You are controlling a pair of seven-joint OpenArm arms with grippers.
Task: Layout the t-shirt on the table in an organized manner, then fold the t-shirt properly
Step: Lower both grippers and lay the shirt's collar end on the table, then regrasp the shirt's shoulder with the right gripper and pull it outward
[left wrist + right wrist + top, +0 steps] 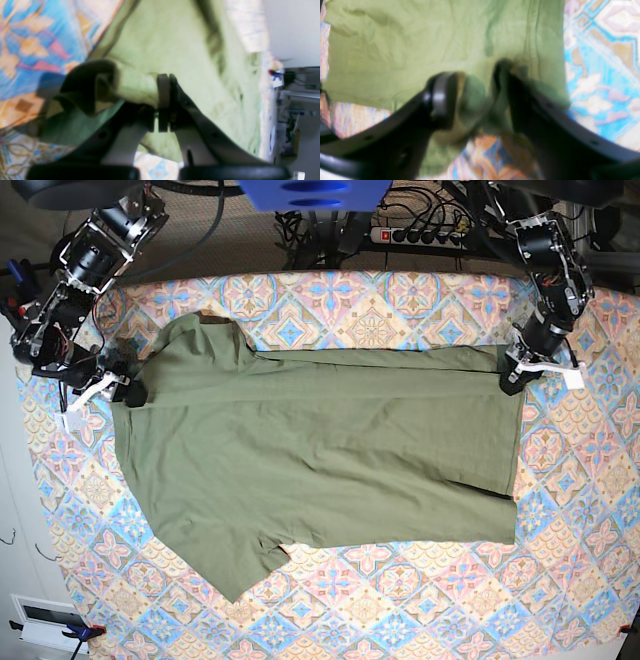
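Observation:
The olive-green t-shirt [320, 450] lies spread across the patterned table [400, 300], wrinkled, with a fold line along its upper part and one sleeve at the lower left. My left gripper [512, 380] is at the shirt's right edge; in the left wrist view it [167, 82] is shut on a bunched fold of the t-shirt [175, 37]. My right gripper [128, 392] is at the shirt's left edge; in the right wrist view it [476, 95] is letting go of a lump of the t-shirt [407, 45] between its jaws, above the table [600, 62].
A power strip with cables [420, 232] lies behind the table's far edge. A white box [45, 620] sits on the floor at the lower left. Past the table's edge, the left wrist view shows grey floor and my other arm.

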